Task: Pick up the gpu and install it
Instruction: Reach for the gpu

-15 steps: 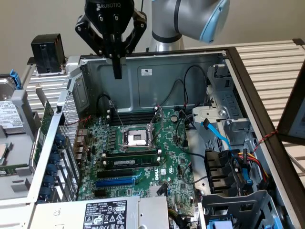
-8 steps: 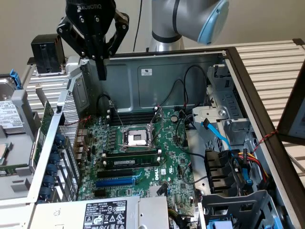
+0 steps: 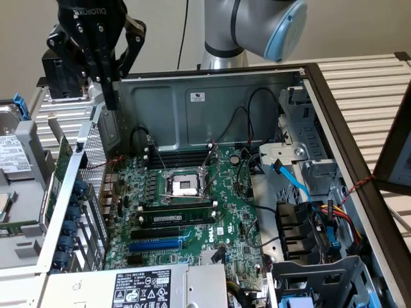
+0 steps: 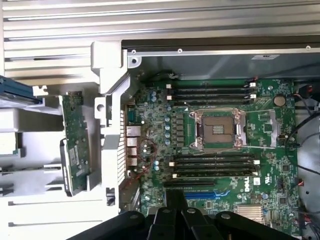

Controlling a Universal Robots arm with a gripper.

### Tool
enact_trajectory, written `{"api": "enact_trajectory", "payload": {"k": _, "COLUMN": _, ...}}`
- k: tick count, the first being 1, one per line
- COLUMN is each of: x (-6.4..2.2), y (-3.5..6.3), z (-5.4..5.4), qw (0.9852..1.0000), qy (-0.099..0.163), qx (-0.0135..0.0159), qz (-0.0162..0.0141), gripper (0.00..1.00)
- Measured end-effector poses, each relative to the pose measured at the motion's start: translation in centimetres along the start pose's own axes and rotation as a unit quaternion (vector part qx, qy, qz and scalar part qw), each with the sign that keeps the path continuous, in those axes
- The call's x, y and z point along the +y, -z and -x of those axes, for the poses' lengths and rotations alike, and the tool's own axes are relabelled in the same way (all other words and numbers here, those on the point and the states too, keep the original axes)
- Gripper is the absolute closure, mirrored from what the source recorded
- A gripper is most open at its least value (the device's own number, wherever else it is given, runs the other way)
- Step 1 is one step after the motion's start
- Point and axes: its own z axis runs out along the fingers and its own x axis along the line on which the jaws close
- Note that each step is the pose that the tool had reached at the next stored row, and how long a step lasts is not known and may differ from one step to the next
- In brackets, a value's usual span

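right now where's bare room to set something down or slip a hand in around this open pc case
Free: the slatted table beyond the case rim on the exterior view's right. Crowded: cables between motherboard and drive cage, and the exterior view's left, where the hard drive lies and the pincer hangs.

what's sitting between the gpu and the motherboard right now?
The case's perforated rear wall stands between them: the gpu is outside the case, the motherboard inside. The wrist view shows it.
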Motion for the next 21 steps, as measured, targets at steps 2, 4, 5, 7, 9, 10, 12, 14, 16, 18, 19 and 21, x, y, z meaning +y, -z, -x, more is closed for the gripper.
{"api": "enact_trajectory", "payload": {"k": 2, "x": -0.06, "y": -0.01, "z": -0.9, "qw": 1.0, "qy": 0.0, "qx": 0.0052, "qz": -0.0004, "gripper": 0.89}}
{"api": "enact_trajectory", "payload": {"k": 4, "x": -0.13, "y": -0.05, "z": -1.8, "qw": 1.0, "qy": 0.0, "qx": 0.0085, "qz": -0.0007, "gripper": 0.89}}
{"api": "enact_trajectory", "payload": {"k": 5, "x": -0.17, "y": -0.08, "z": -2.3, "qw": 1.0, "qy": 0.0, "qx": 0.0098, "qz": -0.0007, "gripper": 0.89}}
{"api": "enact_trajectory", "payload": {"k": 7, "x": -0.26, "y": -0.16, "z": -3.6, "qw": 0.9999, "qy": -0.001, "qx": 0.0127, "qz": -0.0009, "gripper": 0.89}}
{"api": "enact_trajectory", "payload": {"k": 9, "x": -0.33, "y": -0.22, "z": -4.5, "qw": 0.9999, "qy": -0.001, "qx": 0.0142, "qz": -0.001, "gripper": 0.89}}
{"api": "enact_trajectory", "payload": {"k": 10, "x": -0.37, "y": -0.25, "z": -5.0, "qw": 0.9999, "qy": -0.001, "qx": 0.0149, "qz": -0.0011, "gripper": 0.89}}
{"api": "enact_trajectory", "payload": {"k": 12, "x": -0.43, "y": -0.3, "z": -5.9, "qw": 0.9999, "qy": -0.001, "qx": 0.0157, "qz": -0.0012, "gripper": 0.89}}
{"api": "enact_trajectory", "payload": {"k": 14, "x": -0.5, "y": -0.35, "z": -6.8, "qw": 0.9999, "qy": -0.001, "qx": 0.0162, "qz": -0.0012, "gripper": 0.89}}
{"api": "enact_trajectory", "payload": {"k": 16, "x": -0.57, "y": -0.41, "z": -7.7, "qw": 0.9999, "qy": -0.001, "qx": 0.0167, "qz": -0.0012, "gripper": 0.89}}
{"api": "enact_trajectory", "payload": {"k": 18, "x": -0.64, "y": -0.47, "z": -8.6, "qw": 0.9999, "qy": -0.001, "qx": 0.0171, "qz": -0.0012, "gripper": 0.89}}
{"api": "enact_trajectory", "payload": {"k": 19, "x": -0.67, "y": -0.5, "z": -9.0, "qw": 0.9998, "qy": -0.001, "qx": 0.0173, "qz": -0.0012, "gripper": 0.89}}
{"api": "enact_trajectory", "payload": {"k": 21, "x": -0.74, "y": -0.55, "z": -10.0, "qw": 0.9998, "qy": -0.001, "qx": 0.0178, "qz": -0.0013, "gripper": 0.89}}
